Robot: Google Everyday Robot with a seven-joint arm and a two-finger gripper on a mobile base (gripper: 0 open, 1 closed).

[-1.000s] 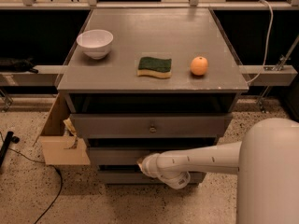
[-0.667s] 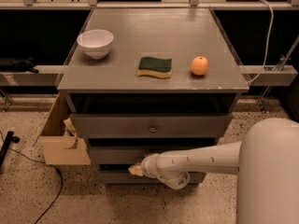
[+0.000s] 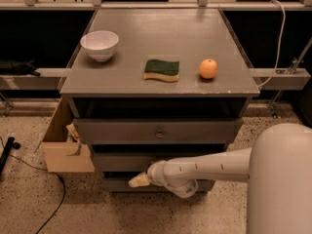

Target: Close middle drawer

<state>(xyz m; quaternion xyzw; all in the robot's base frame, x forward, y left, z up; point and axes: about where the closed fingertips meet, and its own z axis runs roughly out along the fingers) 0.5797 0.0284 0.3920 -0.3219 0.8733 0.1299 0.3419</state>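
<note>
The grey cabinet [image 3: 161,84] has three drawers. The top drawer [image 3: 122,130] with its round metal knob [image 3: 159,134] stands slightly out. Below it, the middle drawer [image 3: 119,162] shows a wide flat grey front, partly hidden by my arm; its knob is hidden. The lowest drawer front [image 3: 117,185] sits recessed beneath. My gripper [image 3: 138,180] reaches in from the right on a white arm [image 3: 209,167]. It is low in front of the cabinet, at the lower edge of the middle drawer front.
A white bowl [image 3: 99,45], a green-and-yellow sponge [image 3: 162,69] and an orange [image 3: 208,68] sit on the cabinet top. An open cardboard box [image 3: 66,145] stands against the cabinet's left side. A black cable [image 3: 44,179] runs over the floor at left.
My gripper has barely moved along the front of the lower drawers. The drawers look unchanged.
</note>
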